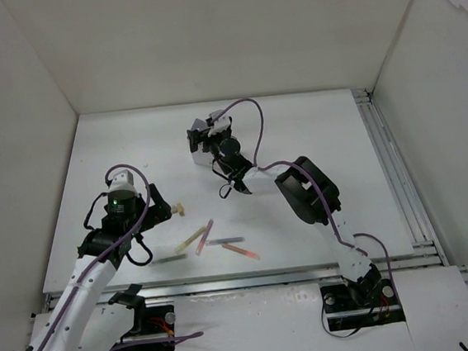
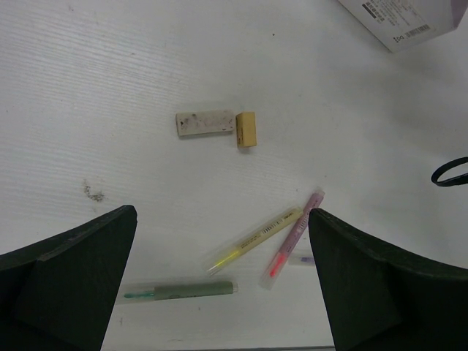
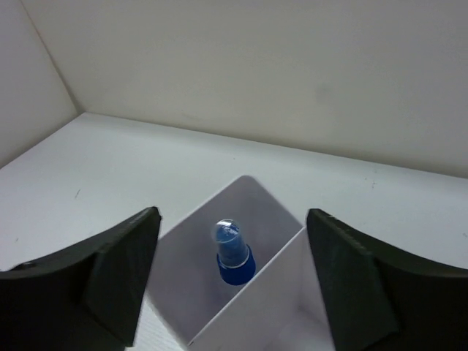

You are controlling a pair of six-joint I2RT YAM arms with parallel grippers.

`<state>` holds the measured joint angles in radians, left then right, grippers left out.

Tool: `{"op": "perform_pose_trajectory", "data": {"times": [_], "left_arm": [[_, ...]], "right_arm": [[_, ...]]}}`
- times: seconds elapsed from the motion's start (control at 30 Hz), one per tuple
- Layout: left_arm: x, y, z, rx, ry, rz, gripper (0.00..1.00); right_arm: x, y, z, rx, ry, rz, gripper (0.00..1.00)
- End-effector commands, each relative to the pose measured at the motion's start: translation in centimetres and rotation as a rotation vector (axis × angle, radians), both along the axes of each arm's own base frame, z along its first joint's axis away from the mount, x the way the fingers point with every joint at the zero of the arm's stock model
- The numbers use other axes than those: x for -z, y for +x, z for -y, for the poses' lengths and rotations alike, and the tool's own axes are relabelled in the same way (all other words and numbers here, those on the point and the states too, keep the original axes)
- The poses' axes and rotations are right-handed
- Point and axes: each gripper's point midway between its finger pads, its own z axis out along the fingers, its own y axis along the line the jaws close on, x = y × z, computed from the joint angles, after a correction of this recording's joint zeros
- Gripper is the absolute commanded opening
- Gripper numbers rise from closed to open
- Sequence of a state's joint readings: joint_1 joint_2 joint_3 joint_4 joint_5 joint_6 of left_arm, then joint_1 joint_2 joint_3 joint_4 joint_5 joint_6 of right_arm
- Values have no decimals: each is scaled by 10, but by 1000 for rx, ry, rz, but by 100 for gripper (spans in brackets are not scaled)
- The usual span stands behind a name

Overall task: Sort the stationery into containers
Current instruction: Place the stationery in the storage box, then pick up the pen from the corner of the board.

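Observation:
The translucent white container point(image 1: 196, 156) stands at the table's middle back, mostly hidden under my right gripper point(image 1: 203, 134). In the right wrist view that gripper point(image 3: 232, 219) is open above one compartment point(image 3: 183, 285), where the clear tube with a blue cap point(image 3: 235, 253) stands. My left gripper point(image 1: 161, 206) is open and empty above the table point(image 2: 221, 219). A tan eraser block point(image 2: 246, 129) lies beside a dirty white block point(image 2: 205, 123). Nearer lie a yellow-green pen point(image 2: 256, 238), a pink pen point(image 2: 292, 234) and a grey-green pen point(image 2: 179, 291). An orange pen point(image 1: 241, 251) lies further right.
A corner of the container point(image 2: 406, 18) shows at the top right of the left wrist view. A black cable loop point(image 2: 450, 172) hangs at its right edge. White walls enclose the table. A metal rail point(image 1: 396, 176) runs along the right side.

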<state>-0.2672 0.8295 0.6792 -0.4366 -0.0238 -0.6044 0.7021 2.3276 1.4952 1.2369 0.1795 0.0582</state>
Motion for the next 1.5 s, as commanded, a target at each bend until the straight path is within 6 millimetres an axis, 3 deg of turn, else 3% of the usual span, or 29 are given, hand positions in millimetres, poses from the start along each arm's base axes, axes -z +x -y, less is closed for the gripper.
{"op": "perform_pose_trajectory", "data": {"times": [0.0,0.03,0.07,0.1,0.13,0.2,0.23,0.3,0.33,0.4,0.47,0.5,0.57,0.6,0.77,0.83,0.93,1.03,1.23,1.33,1.47], "left_arm": [[-30,15,5,-3,-30,91,100],[-32,14,5,-5,-35,91,100],[-32,14,5,-8,-38,89,100],[-31,13,5,-10,-44,87,100],[-32,12,6,-11,-47,88,100],[-34,10,6,-16,-59,89,100],[-36,8,6,-18,-65,94,100],[-36,5,5,-27,-75,92,100],[-38,3,4,-31,-79,94,100],[-40,-1,2,-50,-90,102,100],[-36,-6,-2,-69,-87,86,100],[-37,-8,-3,-76,-91,85,100],[-34,-12,-1,-69,-89,69,100],[-31,-15,-2,-69,-88,58,100],[-16,-23,1,-48,-96,30,100],[-13,-21,4,-48,-111,35,100],[-9,-20,23,45,-170,33,100],[-13,-15,36,116,-186,47,100],[-9,-8,45,156,-155,26,100],[-6,-9,51,180,-145,14,100],[-6,-7,53,185,-141,12,100]], "right_arm": [[-176,-44,26,14,317,419,84],[-176,-45,26,26,281,421,91],[-192,-53,29,29,286,433,98],[-182,-57,26,34,253,394,98],[-198,-66,28,37,238,405,98],[-183,-75,22,26,161,331,98],[-199,-86,28,29,173,333,98],[-178,-100,32,31,137,252,98],[-196,-114,41,23,177,241,98],[-161,-124,43,1,119,72,98],[-168,-139,51,-40,87,-29,98],[-124,-148,49,-93,-60,-201,98],[-111,-166,50,-153,-115,-337,98],[-86,-180,57,-170,-186,-428,98],[-22,-235,89,-259,-280,-561,98],[1,-256,93,-309,-313,-640,98],[32,-296,82,-435,-386,-713,98],[56,-330,72,-487,-479,-749,98],[100,-375,77,-513,-579,-893,98],[113,-379,86,-460,-613,-904,97],[129,-377,99,-403,-665,-924,86]]}}
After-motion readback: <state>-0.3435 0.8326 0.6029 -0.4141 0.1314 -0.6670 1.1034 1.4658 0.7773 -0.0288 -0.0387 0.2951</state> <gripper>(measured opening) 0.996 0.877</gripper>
